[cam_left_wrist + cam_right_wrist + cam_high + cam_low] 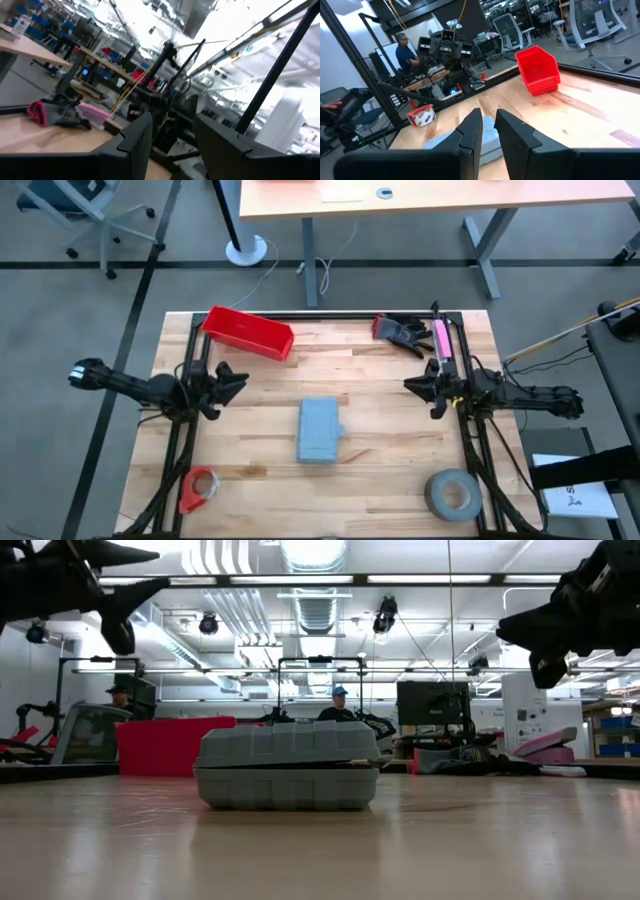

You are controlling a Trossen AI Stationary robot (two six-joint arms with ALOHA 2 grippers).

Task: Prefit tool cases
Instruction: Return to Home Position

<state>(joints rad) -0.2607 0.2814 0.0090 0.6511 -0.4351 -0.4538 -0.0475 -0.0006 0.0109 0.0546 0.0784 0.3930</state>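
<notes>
The grey-blue tool case [320, 430] lies slightly ajar and flat on its underside at the middle of the wooden table [380, 370]; the low view shows its lid not fully down [287, 778]. My left gripper [240, 383] hovers at the table's left side, above the table and pointing toward the centre, open with nothing between its fingers [140, 135]. My right gripper [412, 387] hovers at the right side, facing the case [437, 144], with only a narrow gap between its fingers [472, 130] and nothing in it. Both stand well clear of the case.
A red bin [248, 332] stands at the far left, dark gloves with red cuffs [398, 330] and a pink tool [441, 340] at the far right. A grey tape roll [452, 493] lies near right, a red tape dispenser [198, 488] near left. People sit behind the table [340, 705].
</notes>
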